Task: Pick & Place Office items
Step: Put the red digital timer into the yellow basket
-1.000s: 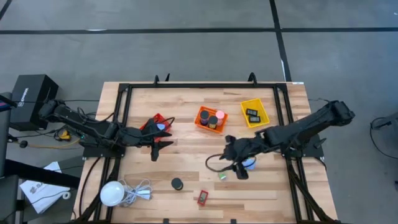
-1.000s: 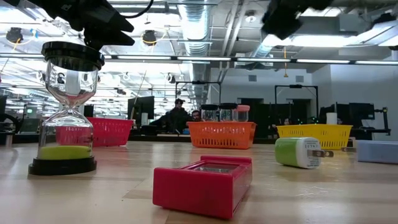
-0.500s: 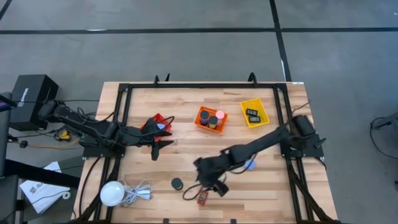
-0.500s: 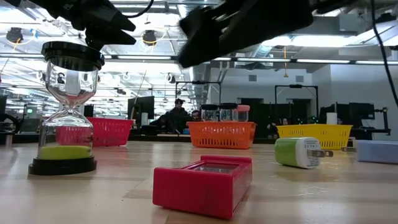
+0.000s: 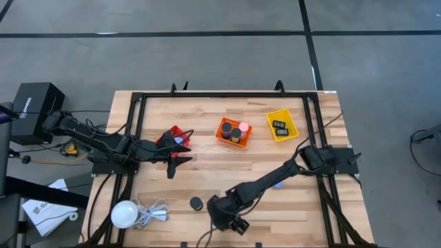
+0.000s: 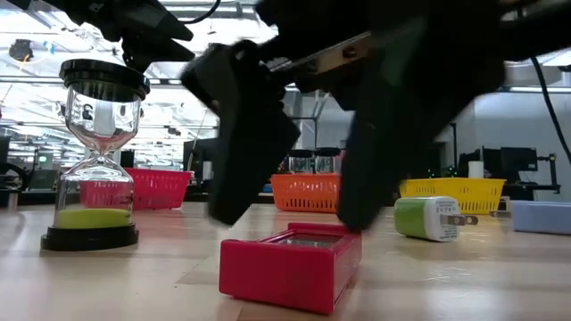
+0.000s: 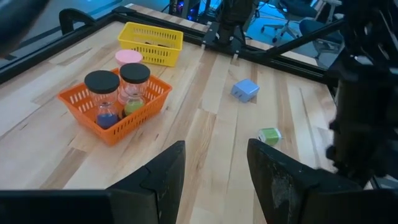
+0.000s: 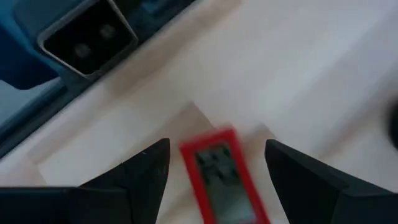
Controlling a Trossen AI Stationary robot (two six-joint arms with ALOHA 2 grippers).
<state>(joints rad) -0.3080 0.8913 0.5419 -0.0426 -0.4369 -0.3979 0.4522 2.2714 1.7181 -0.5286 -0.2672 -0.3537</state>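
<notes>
Since half a sec ago our right gripper [image 5: 226,222] has swung further toward the near table edge and dropped; it's now right over the red piece [image 6: 292,266], which sat uncovered before. Low view: fingers [image 6: 245,125] spread wide, one on each side of the red piece, tips just above its top, not touching as far as we can tell. R wrist view: red piece [image 8: 219,175] lies between the two fingers, flat on the table [image 5: 207,141].

Left gripper [image 5: 180,152] hasn't moved, hangs next to the red basket [image 5: 172,133], fingers apart, holding nothing.

Other items: hourglass [image 6: 95,153] upright on the table near the red piece. Green plug [image 7: 270,135] and blue block [image 7: 245,89] on bare wood, apart from each other. Orange basket [image 5: 222,133] holds jars, incl. a pink-lidded one [image 7: 129,59]. Yellow basket [image 5: 287,131] has small black pieces [image 5: 279,126].
</notes>
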